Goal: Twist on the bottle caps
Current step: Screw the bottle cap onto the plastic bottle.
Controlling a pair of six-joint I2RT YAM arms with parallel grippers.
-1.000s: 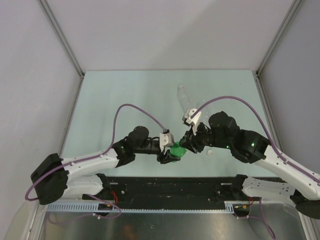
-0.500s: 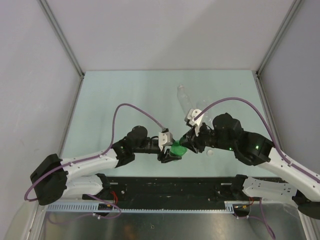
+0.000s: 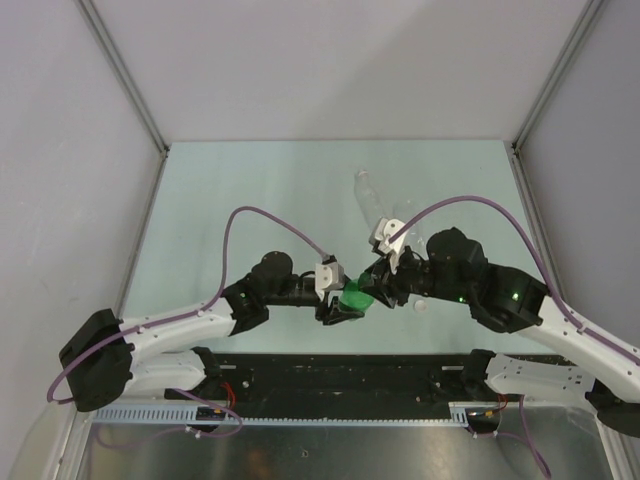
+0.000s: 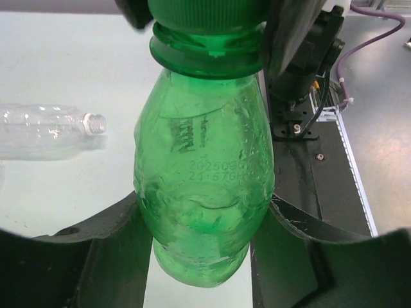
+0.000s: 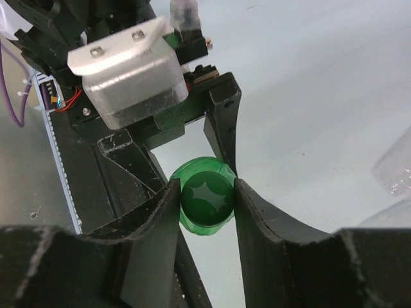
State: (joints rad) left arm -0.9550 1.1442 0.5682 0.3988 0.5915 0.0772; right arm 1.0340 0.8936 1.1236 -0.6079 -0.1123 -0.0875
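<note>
Left wrist view puts the green bottle (image 4: pixel 202 179) straight ahead of the left gripper (image 4: pixel 202 217), which is clamped on the bottle's lower body, one finger pressed to each side. The bottle is held off the surface (image 3: pixel 250 180), between the two arms at its near middle. Its neck points up towards the right arm, and the dark green cap (image 4: pixel 205 13) sits on that neck. The right gripper (image 5: pixel 206 187) meets the cap from the side, its fingers closed against opposite sides of the rim. The cap's top faces the right wrist camera squarely, but the bottle stands roughly upright, its long axis across the right gripper's line of reach. Tightening then looks like a swing of the right wrist about that axis while the left holds firm. A clear bottle (image 4: pixel 45 131) lies uncapped on its side further off.
</note>
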